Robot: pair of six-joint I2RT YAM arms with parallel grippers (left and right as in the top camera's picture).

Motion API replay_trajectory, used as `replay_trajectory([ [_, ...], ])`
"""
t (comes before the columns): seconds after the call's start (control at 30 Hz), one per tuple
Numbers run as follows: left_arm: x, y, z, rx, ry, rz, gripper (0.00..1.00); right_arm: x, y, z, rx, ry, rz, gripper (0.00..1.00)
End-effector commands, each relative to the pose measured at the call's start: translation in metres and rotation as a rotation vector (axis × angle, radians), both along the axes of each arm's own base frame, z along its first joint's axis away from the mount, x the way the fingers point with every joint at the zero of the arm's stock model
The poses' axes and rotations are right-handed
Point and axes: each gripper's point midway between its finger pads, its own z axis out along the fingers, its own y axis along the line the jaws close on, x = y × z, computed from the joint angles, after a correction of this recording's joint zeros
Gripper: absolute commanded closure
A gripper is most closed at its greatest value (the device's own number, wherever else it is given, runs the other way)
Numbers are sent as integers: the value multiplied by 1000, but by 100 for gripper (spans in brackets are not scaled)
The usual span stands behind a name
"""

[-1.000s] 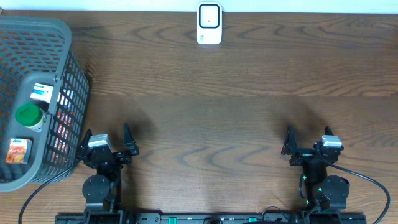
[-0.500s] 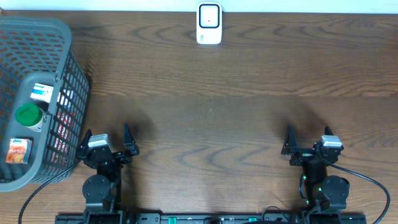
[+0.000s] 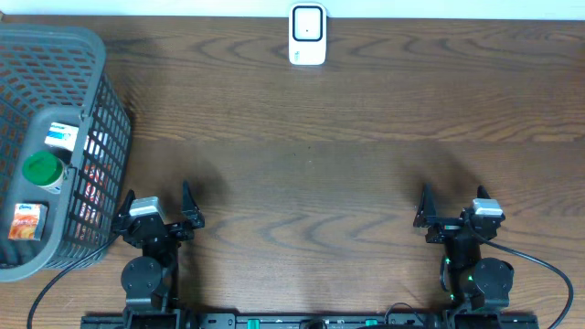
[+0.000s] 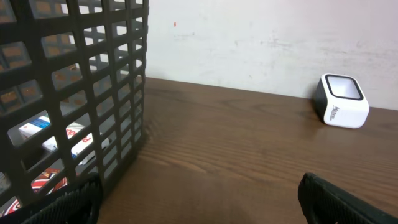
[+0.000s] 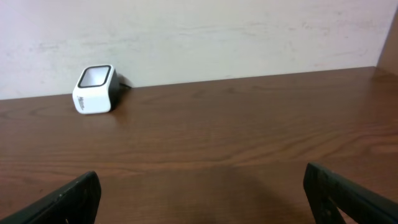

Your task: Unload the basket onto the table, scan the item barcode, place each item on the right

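A white barcode scanner point(image 3: 307, 35) stands at the table's far edge, also seen in the left wrist view point(image 4: 341, 101) and the right wrist view point(image 5: 95, 89). Items lie in a grey mesh basket point(image 3: 87, 55) at the left: a green-lidded container point(image 3: 41, 168), a blue-and-white box point(image 3: 62, 136) and an orange packet point(image 3: 27, 222). My left gripper point(image 3: 155, 208) rests open at the near edge beside the basket, nothing between its fingers. My right gripper point(image 3: 452, 210) rests open at the near right, also empty.
The basket wall point(image 4: 74, 93) fills the left of the left wrist view, with red and white packets point(image 4: 59, 140) showing through the mesh. A pale wall point(image 5: 199, 31) rises behind the table's far edge.
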Motion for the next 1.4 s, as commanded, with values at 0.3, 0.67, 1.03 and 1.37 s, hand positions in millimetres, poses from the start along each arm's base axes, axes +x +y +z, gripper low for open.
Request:
replay_trajectory([
  [0.3, 0, -10, -19, -12, 67, -55, 1, 0, 1, 1, -17, -4, 2, 1],
  [0.67, -14, -94, 22, -69, 49, -553, 1, 0, 1, 1, -17, -4, 2, 1],
  [1.03, 5, -68, 232, -114, 224, -384, 0, 0, 1, 1, -17, -4, 2, 1],
  [1.37, 12, -50, 241, -124, 420, -271, 1, 0, 1, 1, -17, -4, 2, 1],
])
